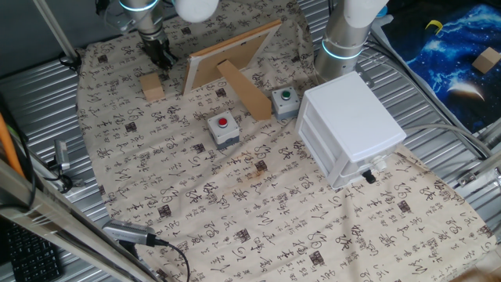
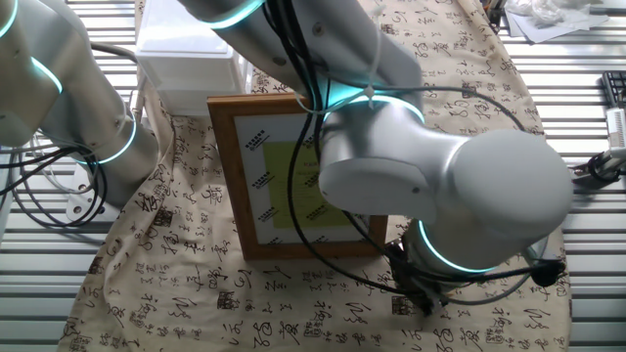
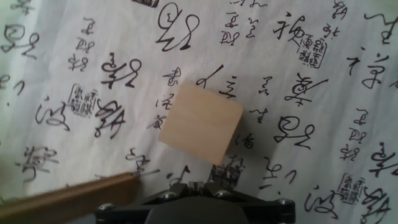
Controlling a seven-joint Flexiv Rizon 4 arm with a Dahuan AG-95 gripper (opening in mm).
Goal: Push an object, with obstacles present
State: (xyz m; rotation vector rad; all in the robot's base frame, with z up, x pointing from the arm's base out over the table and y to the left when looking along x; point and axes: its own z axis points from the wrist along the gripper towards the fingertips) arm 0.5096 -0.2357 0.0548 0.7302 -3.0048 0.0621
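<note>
Most of the tabletop [image 1: 47, 70] is ribbed metal, and a big cream cloth [image 1: 235, 196] printed with black calligraphy is spread over the middle of it. Off past the right edge there's a blue space-pattern sheet [image 1: 446, 55], and a black cable [image 1: 168, 251] snakes along the near edge.

Biggest thing on the cloth is the white drawer cabinet [image 1: 348, 125], sitting toward the right edge. Next is the wooden picture frame [image 1: 231, 55], propped up on its strut near the far edge; from the other fixed view the robot arm [image 2: 430, 186] hides part of its front. Two grey button boxes sit out in front of the frame, the red one [image 1: 223, 129] nearer the middle, the green one [image 1: 284, 102] just beside the cabinet's corner.

Smallest is the plain wooden block [image 1: 153, 86], over by the far left corner of the cloth, left of the frame. The gripper [image 1: 159, 55] hangs right behind it, fingers looking pinched together, holding nothing. In the hand view the block [image 3: 202, 124] sits just ahead of the fingertips; can't tell if they touch.
</note>
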